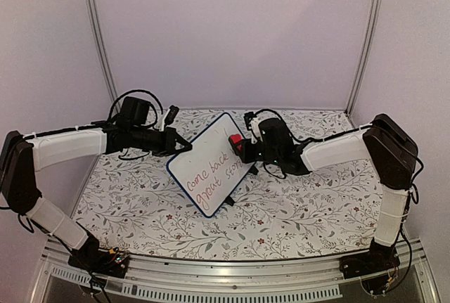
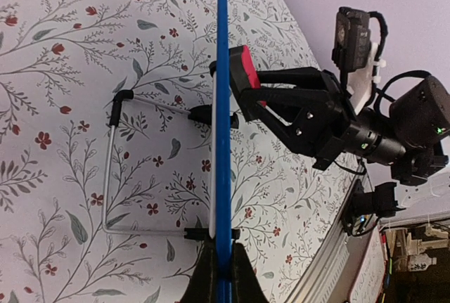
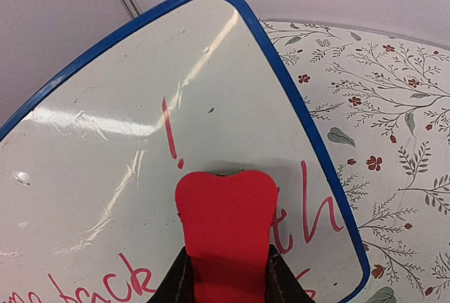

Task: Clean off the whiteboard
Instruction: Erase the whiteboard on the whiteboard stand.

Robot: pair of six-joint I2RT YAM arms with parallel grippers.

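The whiteboard (image 1: pixel 211 164) stands tilted on the floral table, white with a blue rim and red handwriting. My left gripper (image 1: pixel 181 145) is shut on its left rim; in the left wrist view the blue edge (image 2: pixel 223 141) runs up from between my fingers (image 2: pixel 242 275). My right gripper (image 1: pixel 246 150) is shut on a red eraser (image 1: pixel 235 140). The right wrist view shows that eraser (image 3: pixel 225 226) pressed against the board face (image 3: pixel 126 176), just below a red exclamation mark (image 3: pixel 171 134) and beside red letters (image 3: pixel 316 211).
A wire stand (image 2: pixel 109 169) with black clip feet props the board from behind. The floral table cover (image 1: pixel 295 211) spreads around it. Frame posts (image 1: pixel 98 43) rise at the back corners, and a metal rail (image 1: pixel 232 275) runs along the near edge.
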